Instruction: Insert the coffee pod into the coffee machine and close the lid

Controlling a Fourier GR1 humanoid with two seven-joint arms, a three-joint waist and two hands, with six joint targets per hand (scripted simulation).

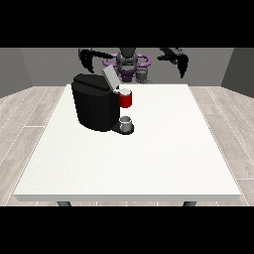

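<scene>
A black coffee machine [94,106] stands on the left half of the white table [149,149]. Its grey lid [110,77] is tilted up and open. At its front is a red pod holder [126,100] with a pale coffee pod [125,92] sitting in its top. A small grey cup [126,122] rests on the machine's base below. The hand at the view's left [87,59] hangs raised above and behind the machine, fingers pointing down. The hand at the view's right [182,63] is raised at the back right, far from the machine. Neither hand holds anything.
The robot's torso [127,64] stands behind the table's far edge. Bare table surface stretches to the right of and in front of the machine. Wooden floor [25,119] surrounds the table.
</scene>
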